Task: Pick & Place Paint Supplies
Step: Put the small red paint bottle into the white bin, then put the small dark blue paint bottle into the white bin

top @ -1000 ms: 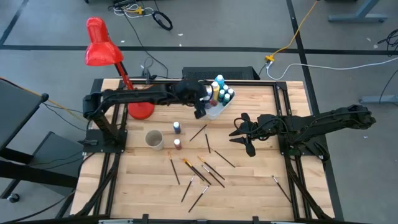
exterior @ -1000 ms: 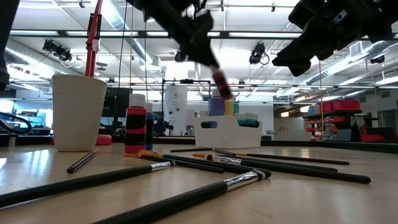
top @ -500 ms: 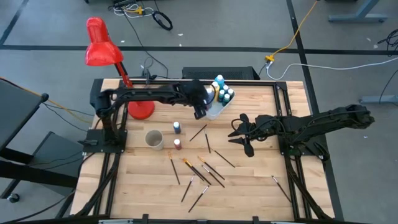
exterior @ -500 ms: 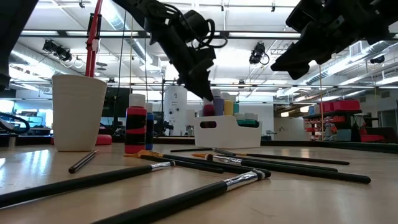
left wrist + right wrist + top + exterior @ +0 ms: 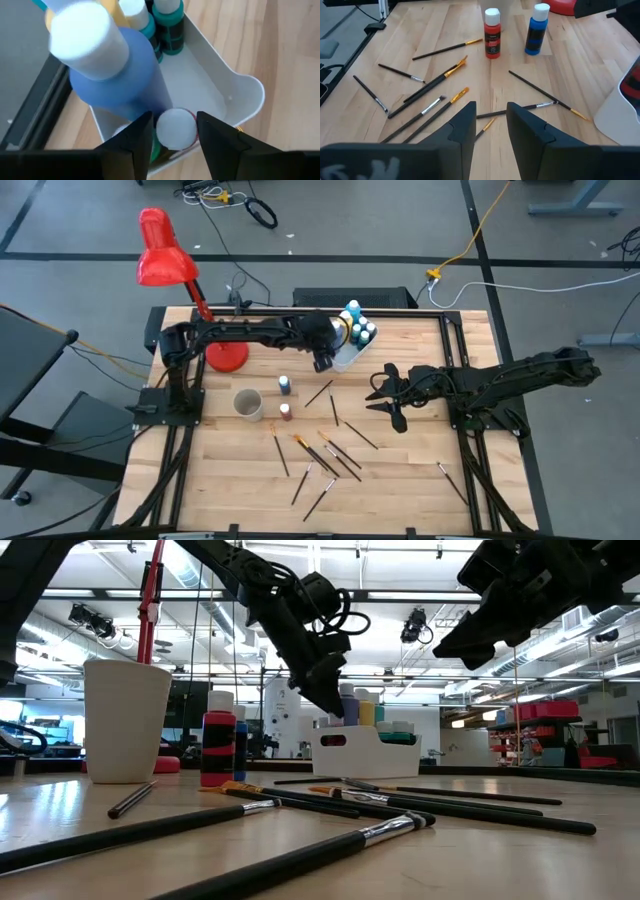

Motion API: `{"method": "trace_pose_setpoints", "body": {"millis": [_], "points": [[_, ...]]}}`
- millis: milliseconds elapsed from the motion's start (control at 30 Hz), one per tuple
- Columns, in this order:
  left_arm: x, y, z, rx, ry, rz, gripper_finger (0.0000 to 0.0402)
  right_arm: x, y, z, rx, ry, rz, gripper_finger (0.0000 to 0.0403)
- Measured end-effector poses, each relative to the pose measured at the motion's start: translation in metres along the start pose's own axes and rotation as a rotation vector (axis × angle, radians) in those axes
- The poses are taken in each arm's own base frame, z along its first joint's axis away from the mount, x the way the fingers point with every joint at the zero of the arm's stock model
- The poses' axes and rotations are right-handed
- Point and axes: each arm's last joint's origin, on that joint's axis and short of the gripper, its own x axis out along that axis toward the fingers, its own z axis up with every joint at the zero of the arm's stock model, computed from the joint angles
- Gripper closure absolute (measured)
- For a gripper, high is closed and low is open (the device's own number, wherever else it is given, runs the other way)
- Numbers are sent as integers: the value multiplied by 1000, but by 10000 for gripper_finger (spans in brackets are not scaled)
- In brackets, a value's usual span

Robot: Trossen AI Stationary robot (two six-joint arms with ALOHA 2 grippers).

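Lowered into the tray (image 5: 240,95): white-capped, seemingly red bottle (image 5: 175,127) between left gripper (image 5: 172,131) fingers.

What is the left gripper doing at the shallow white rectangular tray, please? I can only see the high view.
Observer: In the left wrist view, the left gripper has its fingers against both sides of a small red bottle with a white cap.
Operator: Is that bottle inside the tray?
Observer: Yes, it is within the shallow white rectangular tray, beside a tall blue bottle.
Operator: And the right gripper?
Observer: The right wrist view shows the right gripper open and empty above the wooden table.
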Motion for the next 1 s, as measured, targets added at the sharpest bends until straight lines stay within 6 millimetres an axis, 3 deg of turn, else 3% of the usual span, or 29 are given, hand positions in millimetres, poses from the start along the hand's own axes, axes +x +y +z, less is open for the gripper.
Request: {"method": "trace_pose_setpoints", "body": {"millis": [467,800,1000], "points": [[-8,-5,8,42,10,-8,228,0,0,0,0,-2,0,292],[-58,-32,35,74,234,-80,228,0,0,0,0,2,0,292],[-82,-52,25,57,444,-96,234,0,0,0,5,4,0,292]]}}
